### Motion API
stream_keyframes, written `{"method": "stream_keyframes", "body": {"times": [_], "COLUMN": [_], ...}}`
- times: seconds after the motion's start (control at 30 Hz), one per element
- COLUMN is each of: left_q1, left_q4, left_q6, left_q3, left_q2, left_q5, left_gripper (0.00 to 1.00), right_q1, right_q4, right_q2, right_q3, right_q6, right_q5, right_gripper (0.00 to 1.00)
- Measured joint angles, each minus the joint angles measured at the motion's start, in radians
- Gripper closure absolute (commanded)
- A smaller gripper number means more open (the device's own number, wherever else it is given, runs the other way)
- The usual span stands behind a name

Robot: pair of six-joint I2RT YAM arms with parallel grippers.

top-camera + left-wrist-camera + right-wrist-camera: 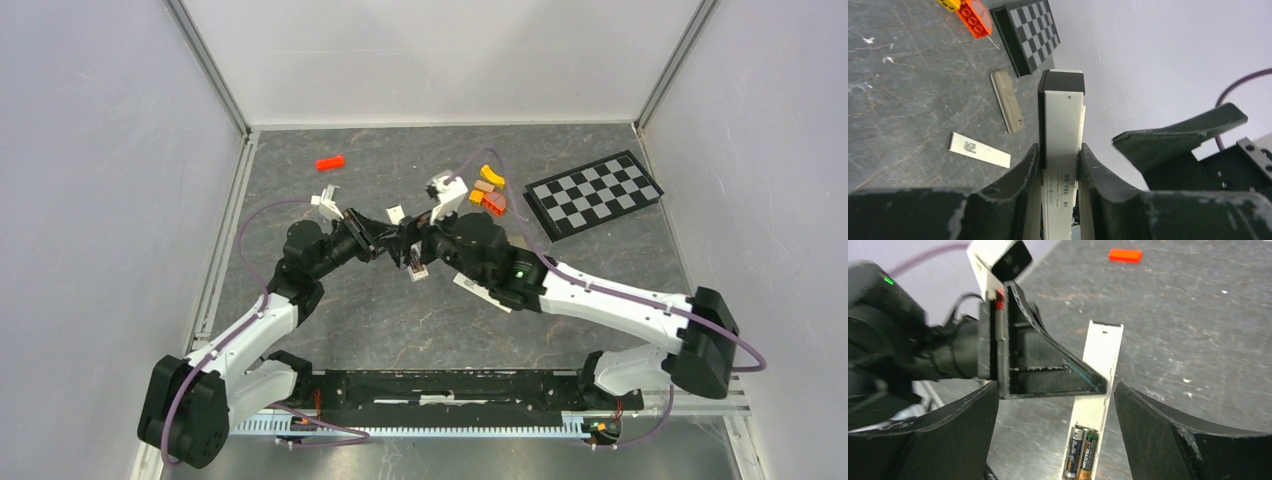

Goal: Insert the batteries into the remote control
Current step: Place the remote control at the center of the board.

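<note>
My left gripper [1060, 167] is shut on the remote control [1063, 120] and holds it above the table, its white face with small buttons towards the left wrist camera. In the right wrist view the remote's back [1100, 355] shows, with two batteries [1080, 452] lying side by side in the recess. My right gripper [1055, 432] is open, its fingers wide apart on either side of the remote's battery end. In the top view both grippers meet mid-table around the remote [417, 268].
A grey-tan strip [1007, 100] and a white printed label strip [979, 149] lie on the table to the right of the remote. Orange and yellow blocks [490, 192] and a checkerboard [595, 193] lie at the back right. A red block [330, 163] lies at the back left.
</note>
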Motion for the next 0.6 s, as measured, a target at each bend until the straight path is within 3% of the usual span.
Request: {"method": "stream_keyframes", "body": {"times": [0.1, 0.33, 0.6], "left_q1": [0.0, 0.003, 0.003], "left_q4": [-0.039, -0.094, -0.11], "left_q6": [0.006, 0.019, 0.019], "left_q3": [0.008, 0.017, 0.019], "left_q2": [-0.01, -0.016, -0.016], "left_q5": [-0.035, -0.084, -0.089], "left_gripper": [0.98, 0.98, 0.98], "right_q1": [0.031, 0.053, 0.053], "right_q4": [-0.095, -0.168, -0.188], "right_q2": [0.069, 0.082, 0.108], "right_q3": [0.065, 0.023, 0.035], "right_q6": [-0.074, -0.151, -0.2], "right_q5": [0.072, 0.14, 0.116], "right_gripper": [0.14, 0.17, 0.33]}}
